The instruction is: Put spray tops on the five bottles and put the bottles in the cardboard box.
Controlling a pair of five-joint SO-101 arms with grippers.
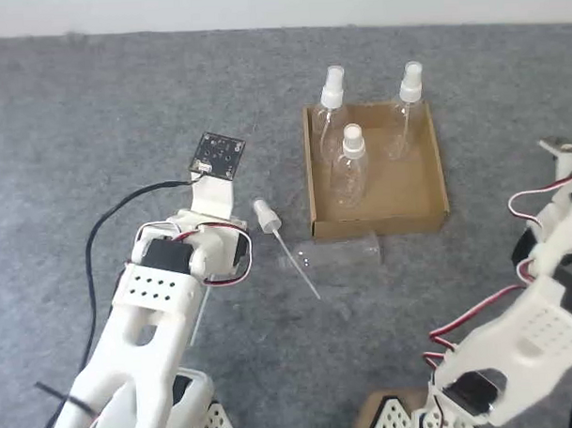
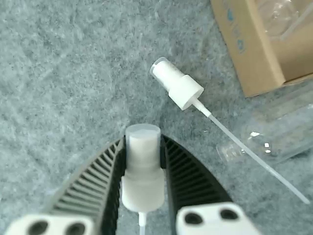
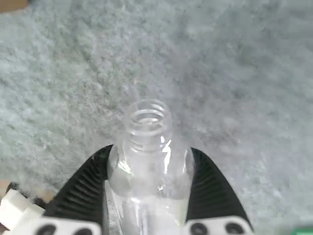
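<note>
Here, fuzzy grey desk; three topped bottles in the cardboard box; one bare bottle, one loose spray top beside it; left jaws grip a second spray top, right jaws an open bottle.

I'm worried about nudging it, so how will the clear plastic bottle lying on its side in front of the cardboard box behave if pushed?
The clear plastic bottle lies on its round side, so it would probably roll. It looks empty, so likely light and easily knocked. The fuzzy grey carpet may slow it.
</note>
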